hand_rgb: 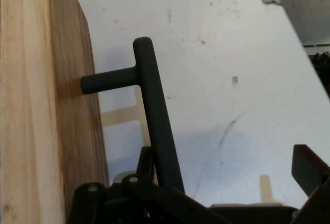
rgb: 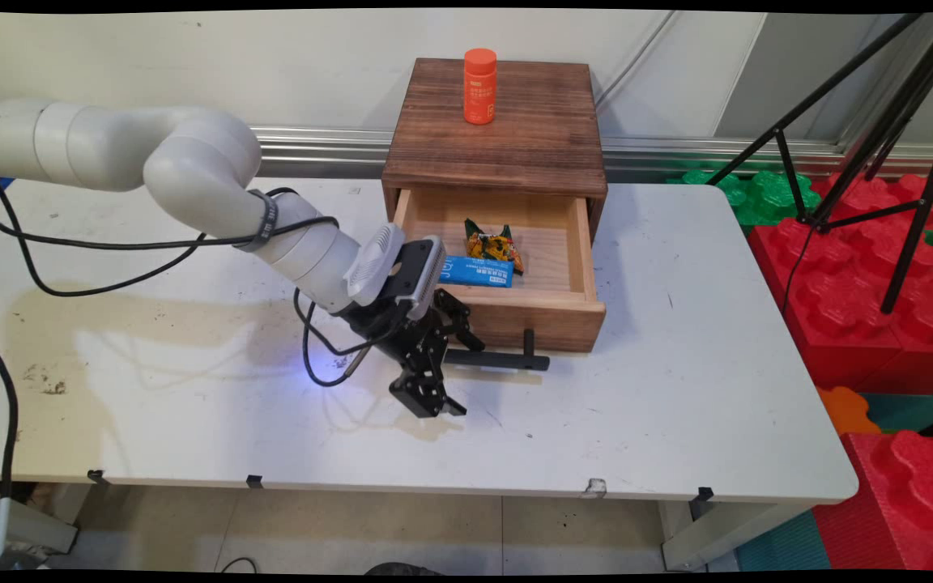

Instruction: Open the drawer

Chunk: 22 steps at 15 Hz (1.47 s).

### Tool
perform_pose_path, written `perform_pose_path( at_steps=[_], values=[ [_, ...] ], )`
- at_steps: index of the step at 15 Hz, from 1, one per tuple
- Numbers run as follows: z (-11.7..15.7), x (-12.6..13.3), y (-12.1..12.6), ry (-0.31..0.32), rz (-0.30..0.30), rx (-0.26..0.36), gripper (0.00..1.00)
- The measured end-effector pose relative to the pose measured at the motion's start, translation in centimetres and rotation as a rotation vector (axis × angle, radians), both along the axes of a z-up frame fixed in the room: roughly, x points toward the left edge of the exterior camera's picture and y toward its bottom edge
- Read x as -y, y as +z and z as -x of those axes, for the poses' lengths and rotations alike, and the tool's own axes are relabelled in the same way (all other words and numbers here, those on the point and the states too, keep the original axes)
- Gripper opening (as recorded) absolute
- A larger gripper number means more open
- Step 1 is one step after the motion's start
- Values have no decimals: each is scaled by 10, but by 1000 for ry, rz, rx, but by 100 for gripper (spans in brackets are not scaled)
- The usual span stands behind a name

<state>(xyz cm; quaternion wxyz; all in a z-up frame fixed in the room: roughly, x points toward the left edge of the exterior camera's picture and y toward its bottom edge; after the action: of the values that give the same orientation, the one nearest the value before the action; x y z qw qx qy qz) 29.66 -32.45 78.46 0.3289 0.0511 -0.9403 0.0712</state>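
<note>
- At the counter's (rgb: 677,421) middle, the black gripper (rgb: 434,380) hangs low in front of a small wooden cabinet (rgb: 499,129), right at the left end of the drawer's black bar handle (rgb: 499,359).
- Its fingers (hand_rgb: 308,170) stand wide apart: in the hand view one sits well off to the right of the handle (hand_rgb: 154,121) and the other low on the drawer side, with the bar running between them and nothing clamped.
- That drawer (rgb: 515,312) is pulled out and holds a blue packet (rgb: 476,272) lying flat and a crinkled orange-and-green snack bag (rgb: 492,244) just behind it.
- On the cabinet top stands an orange bottle (rgb: 479,86), upright, near the back.
- By the look of it, the handle is a stiff, smooth rod on two posts, best taken across its bar between the posts; the drawer looks light but may bind if pulled off-centre.
- Beyond the counter's right edge lie red and green foam blocks (rgb: 847,267) and a black tripod (rgb: 912,146).
</note>
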Motion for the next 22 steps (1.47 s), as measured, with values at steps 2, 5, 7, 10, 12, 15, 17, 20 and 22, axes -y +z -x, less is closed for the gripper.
perform_pose_path(
  at_steps=[2, 5, 7, 10, 12, 15, 17, 20, 22],
  values=[
    [1, -6, 0, -6, -4, -2, 100],
    [3, -15, 0, -16, -11, -3, 100],
    [4, -21, -1, -23, -14, -5, 100],
    [6, -28, -1, -32, -18, -8, 100],
    [7, -32, -1, -37, -20, -10, 100],
    [9, -38, 0, -42, -22, -15, 100],
    [10, -41, 0, -43, -23, -17, 100],
    [12, -46, 1, -44, -25, -23, 100],
    [13, -50, 2, -45, -27, -26, 100]
  ],
)
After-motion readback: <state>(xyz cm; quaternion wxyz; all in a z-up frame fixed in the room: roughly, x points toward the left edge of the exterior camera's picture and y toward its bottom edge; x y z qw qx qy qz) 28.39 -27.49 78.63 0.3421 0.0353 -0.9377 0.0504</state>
